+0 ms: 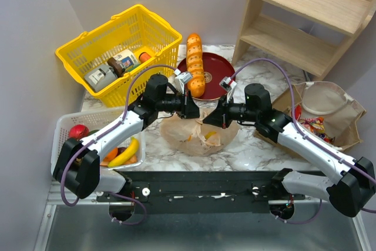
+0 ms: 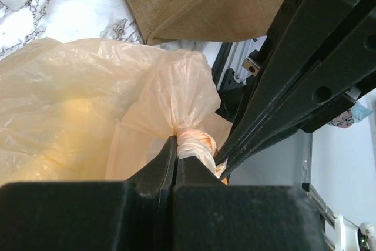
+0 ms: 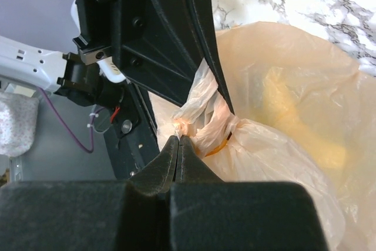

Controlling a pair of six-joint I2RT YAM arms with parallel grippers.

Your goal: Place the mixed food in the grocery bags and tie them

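Left jaws, right jaws clamp twisted plastic bag (image 2: 88, 104) neck; contents blurred, yellowish.

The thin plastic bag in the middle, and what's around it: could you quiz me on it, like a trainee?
1. True or false: the left gripper and the right gripper are each shut on a twisted bit of the plastic bag.
2. The banana lies in: A the yellow basket; B the white tray; C the paper bag.
3. Fill in: the long loaf rests on a red ____.
Key: 1 true; 2 B; 3 plate.
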